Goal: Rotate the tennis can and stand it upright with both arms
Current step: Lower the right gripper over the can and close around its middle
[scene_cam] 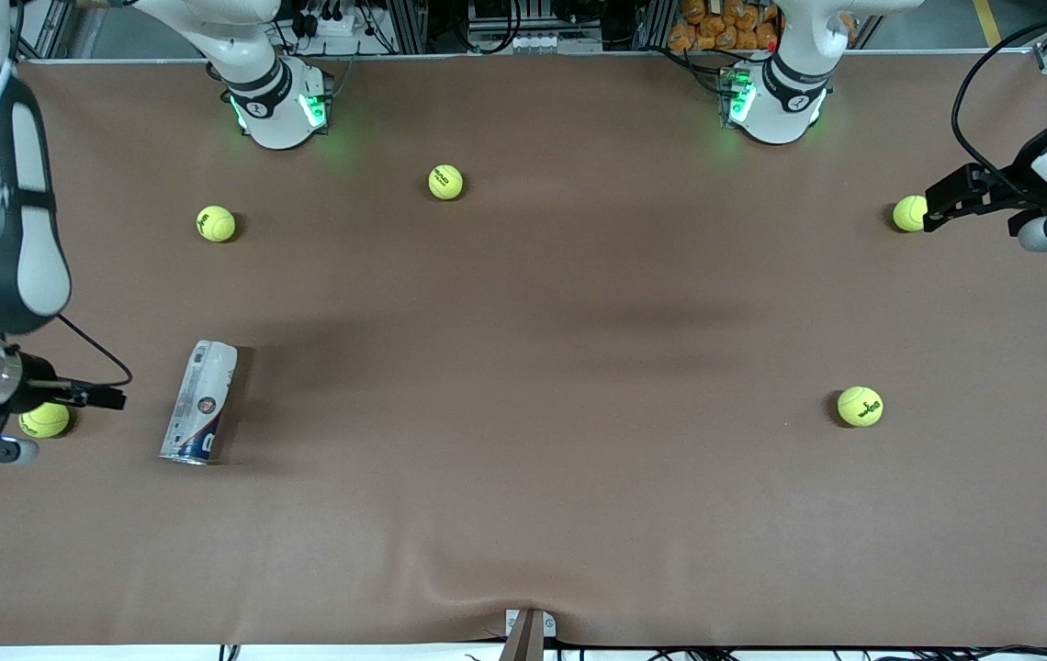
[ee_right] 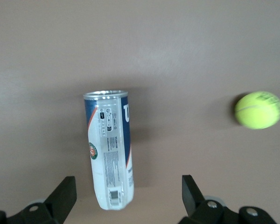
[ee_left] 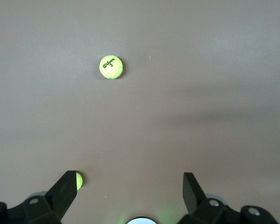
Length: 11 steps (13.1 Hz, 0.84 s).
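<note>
Right end effector jaws wide apart, holding nothing, up over the right arm's end of the desk beside the tennis can. Left end effector also spread wide and empty, waiting over the left arm's end near a tennis ball. Can lies on its side, silvery rim toward the front camera. Judgement: bring the right end effector down square across the can's body near mid-length, clear of the ball beside it, so it doesn't roll; the left isn't needed.
</note>
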Each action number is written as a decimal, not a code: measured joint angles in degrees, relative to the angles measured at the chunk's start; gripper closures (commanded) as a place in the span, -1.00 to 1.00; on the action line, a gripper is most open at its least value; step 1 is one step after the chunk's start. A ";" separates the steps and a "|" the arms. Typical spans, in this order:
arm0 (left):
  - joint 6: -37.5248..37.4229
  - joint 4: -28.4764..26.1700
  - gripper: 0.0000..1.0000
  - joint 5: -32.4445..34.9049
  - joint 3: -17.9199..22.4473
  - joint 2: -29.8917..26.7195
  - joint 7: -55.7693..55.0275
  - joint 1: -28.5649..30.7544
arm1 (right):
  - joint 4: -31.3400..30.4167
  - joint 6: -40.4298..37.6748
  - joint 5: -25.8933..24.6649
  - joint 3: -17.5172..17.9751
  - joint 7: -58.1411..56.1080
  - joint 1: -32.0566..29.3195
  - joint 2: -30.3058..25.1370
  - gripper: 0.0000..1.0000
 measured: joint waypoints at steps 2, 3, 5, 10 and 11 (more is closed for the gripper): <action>0.32 -0.02 -1.00 0.00 -0.02 0.40 -0.14 -0.07 | -0.15 0.24 1.04 0.08 -0.05 -0.59 3.25 -1.00; 0.54 -0.04 -1.00 0.00 -0.03 0.70 -0.15 -0.07 | -0.19 0.82 1.07 0.34 -0.04 -0.34 4.83 -1.00; 0.69 -0.06 -1.00 0.00 -0.03 1.26 -0.15 -0.07 | -0.22 4.27 1.07 0.74 -0.02 1.04 7.51 -1.00; 0.81 -0.06 -1.00 0.00 -0.03 2.03 -0.16 -0.07 | -0.36 7.14 0.86 0.67 0.15 2.29 10.47 -1.00; 0.81 -0.06 -1.00 0.00 -0.03 2.11 -0.16 -0.06 | -0.50 7.10 0.25 0.59 0.15 2.28 10.60 -1.00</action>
